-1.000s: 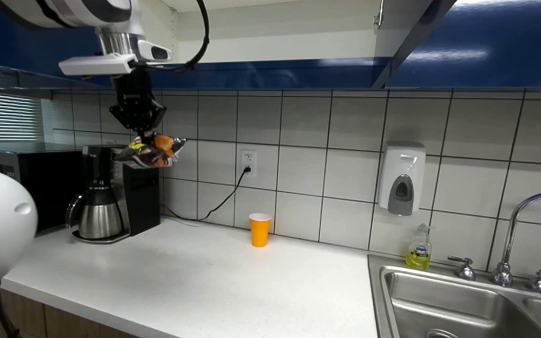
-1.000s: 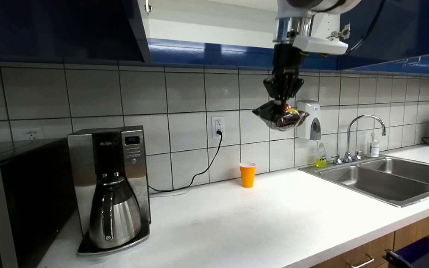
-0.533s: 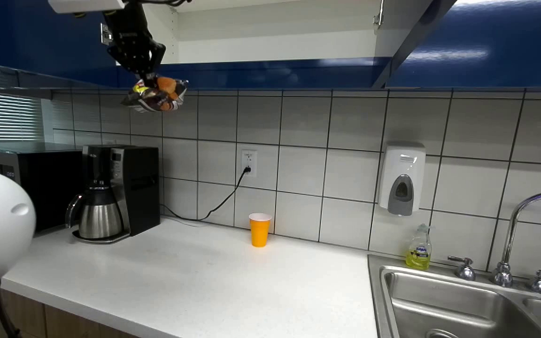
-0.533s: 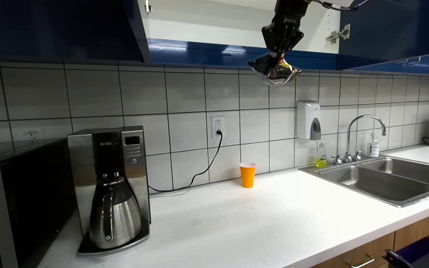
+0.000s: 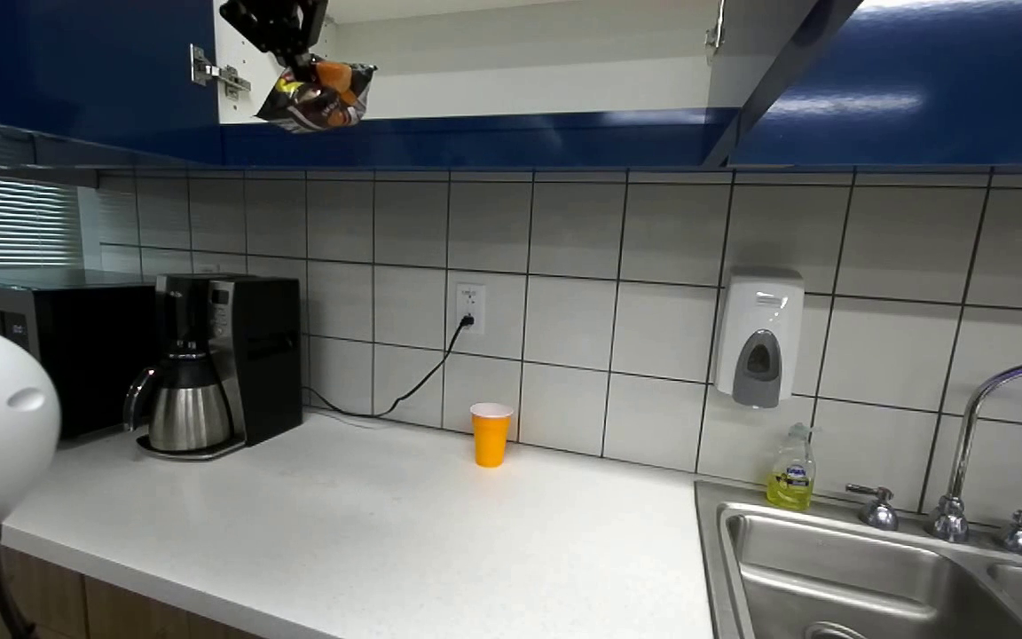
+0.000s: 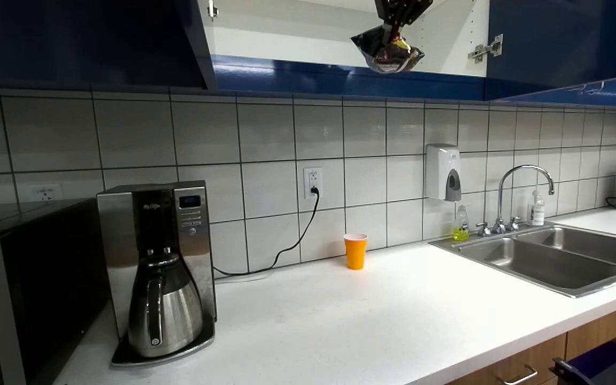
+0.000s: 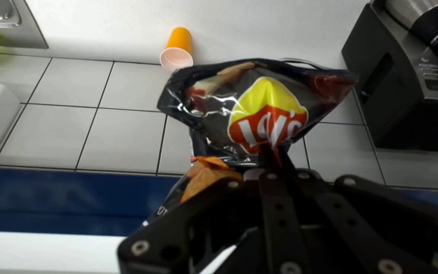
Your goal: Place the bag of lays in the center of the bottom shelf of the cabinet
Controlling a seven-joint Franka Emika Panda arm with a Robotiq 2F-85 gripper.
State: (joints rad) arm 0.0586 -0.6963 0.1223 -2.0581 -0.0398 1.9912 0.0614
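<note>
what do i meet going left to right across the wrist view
The sink → orange cup → coffee maker. The bag of Lay's, held by the fingers, overlaps the cup's span, so I leave it out.

Crinkled shiny bag [image 7: 257, 110], glossy cabinet [image 5: 475, 140]

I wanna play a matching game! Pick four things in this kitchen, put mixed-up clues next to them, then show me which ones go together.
Things:
1. bag
2. cup
3. coffee maker
4. dispenser

Clues:
A. up on the wall tiles
B. pinched by the gripper
C. beside the microwave
D. orange outside, pale inside

Pairs: 1-B, 2-D, 3-C, 4-A
</note>
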